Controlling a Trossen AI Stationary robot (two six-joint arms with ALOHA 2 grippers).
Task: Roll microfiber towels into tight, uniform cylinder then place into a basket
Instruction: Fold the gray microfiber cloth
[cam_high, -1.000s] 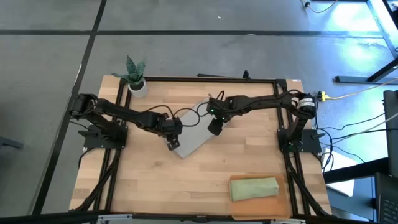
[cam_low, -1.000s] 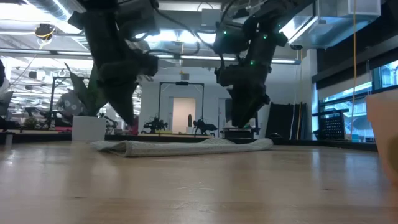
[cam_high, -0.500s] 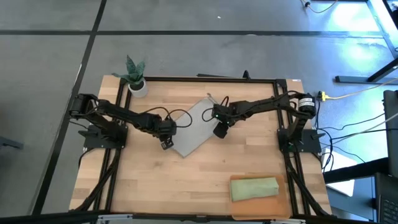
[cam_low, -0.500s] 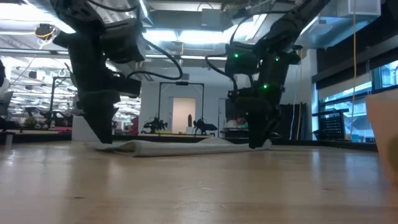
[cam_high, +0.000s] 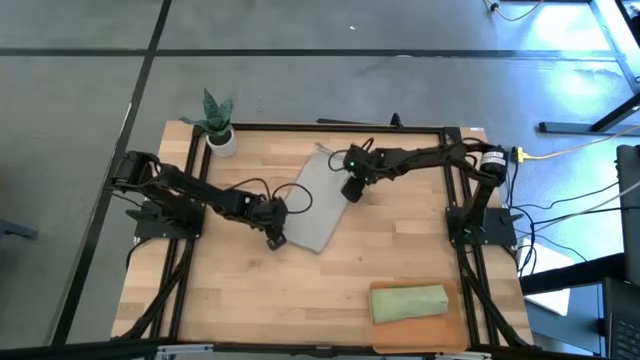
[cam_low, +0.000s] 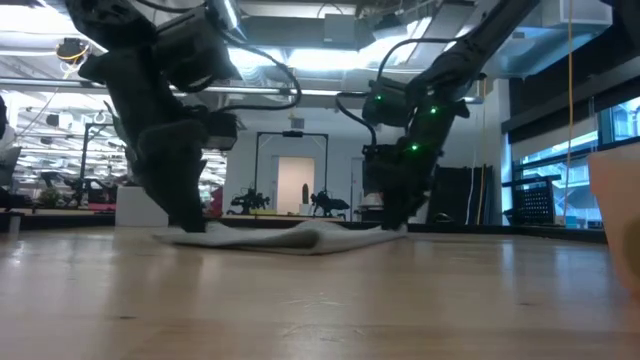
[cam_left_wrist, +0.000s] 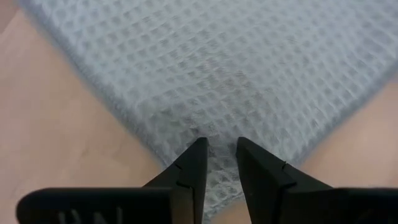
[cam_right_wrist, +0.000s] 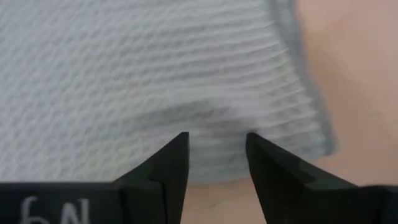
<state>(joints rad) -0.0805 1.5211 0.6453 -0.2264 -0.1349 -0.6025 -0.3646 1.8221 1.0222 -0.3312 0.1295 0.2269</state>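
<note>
The light grey towel (cam_high: 315, 205) lies spread on the table's middle, askew to its edges, low and nearly flat in the low view (cam_low: 280, 238). My left gripper (cam_high: 275, 238) is at its near left corner, open. My right gripper (cam_high: 352, 192) is at its right edge, part open. The sage green towel (cam_high: 408, 303) lies rolled in the orange-brown basket (cam_high: 415, 337) at the near right. My left gripper is at the grey towel's corner (cam_left_wrist: 205, 134) with its two fingers open, which slant down from the table's left. The corner lies on or just above the wood, and the rest of the towel lies flat beyond it. My right gripper is part open at the towel's edge (cam_right_wrist: 214, 127) a little way in from a corner (cam_right_wrist: 320, 140), its fingers slanting down from the table's right. The cloth puckers into a low ridge (cam_right_wrist: 186, 115) just ahead of the fingers, and the rest rests on the table.
A small white plant pot (cam_high: 221, 140) stands at the far left corner. Bare wood lies between the grey towel and the basket and along the near left. The black frame rails run along the table's sides.
Both grippers have sunk toward the table, each still on its end of the grey towel. My right gripper has also gone toward the far edge. The towel has turned a little and now looks slightly narrower in the low view.
</note>
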